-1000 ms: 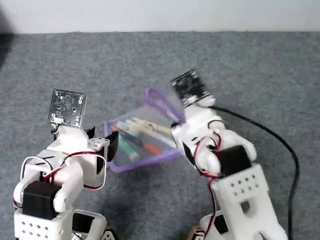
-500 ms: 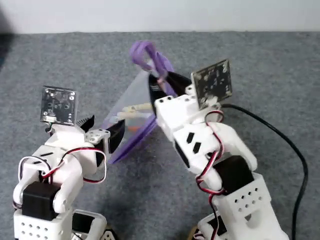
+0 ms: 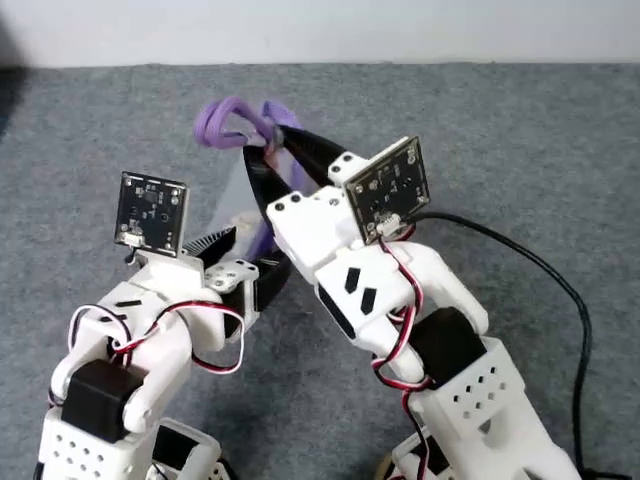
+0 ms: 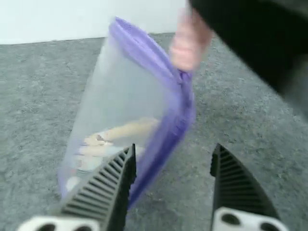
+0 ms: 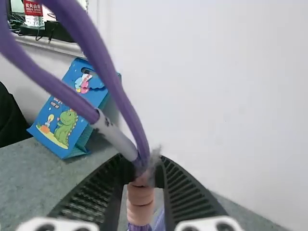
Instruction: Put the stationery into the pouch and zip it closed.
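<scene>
- Purple-edged and clear-sided, the pouch (image 4: 130, 110) hung tilted above the grey carpet (image 3: 520, 150), one corner raised and the lower end near the floor; whether that end touched the carpet could not be told
- stationery (image 4: 122, 132) lay inside, gathered at the low end as pale pen-like shapes; none lay loose on the carpet in the high view, so the filling step looked done
- the zip was the open question; the purple edge ran unbroken in the left wrist view, yet whether it was shut along its whole length could not be told; I judged the closing to be under way or close to finished, with setting the pouch down left to do
- the right gripper (image 5: 141, 171) was clamped on the purple loop (image 3: 232, 120) where it joined a pinkish bead at the pouch's raised corner; that arm stretched forward and up over the middle of the table, wrist tipped so the loop flopped over its fingers
- the left gripper (image 4: 173, 149) sat low by the pouch's lower part, jaws spread apart and holding nothing, the purple edge just ahead of them; its arm was folded close to its base
- a black cable (image 3: 540, 270) trailed beside the right arm
</scene>
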